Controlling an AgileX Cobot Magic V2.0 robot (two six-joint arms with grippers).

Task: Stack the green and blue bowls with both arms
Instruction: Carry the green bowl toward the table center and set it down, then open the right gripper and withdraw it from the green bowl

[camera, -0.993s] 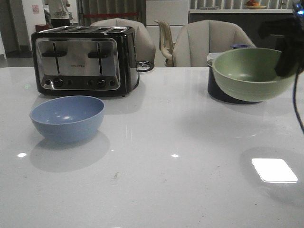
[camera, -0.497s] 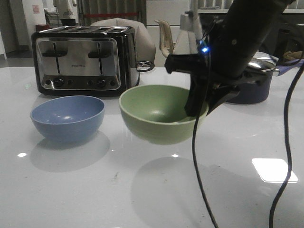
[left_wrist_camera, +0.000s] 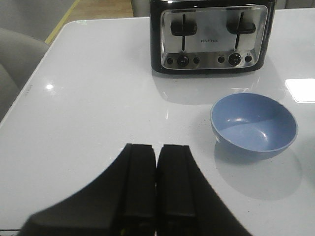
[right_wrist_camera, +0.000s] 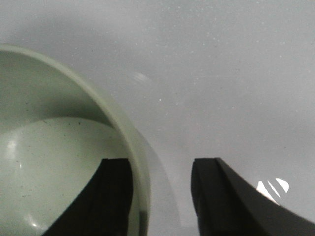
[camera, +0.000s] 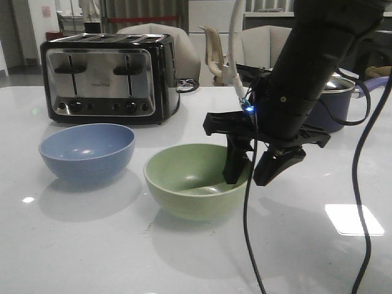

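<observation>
The pale green bowl (camera: pixel 184 184) sits upright on the white table, just right of the blue bowl (camera: pixel 86 150) and apart from it. My right gripper (camera: pixel 248 179) is open and straddles the green bowl's right rim, one finger inside and one outside with a gap. In the right wrist view the green bowl (right_wrist_camera: pixel 49 147) fills the left side, and the right gripper (right_wrist_camera: pixel 162 164) has its rim between the fingers. My left gripper (left_wrist_camera: pixel 156 147) is shut and empty above bare table, short of the blue bowl (left_wrist_camera: pixel 253 123). The left arm does not show in the front view.
A black-and-chrome toaster (camera: pixel 104 73) stands behind the blue bowl and also shows in the left wrist view (left_wrist_camera: pixel 211 34). A dark lidded saucepan (camera: pixel 334 104) stands at the back right behind my right arm. Black cables (camera: pixel 248 245) hang from the right arm. Chairs stand beyond the table.
My right arm carried the green bowl from the back right leftward and down onto the table beside the blue bowl. Its jaws now stand open around the rim.
</observation>
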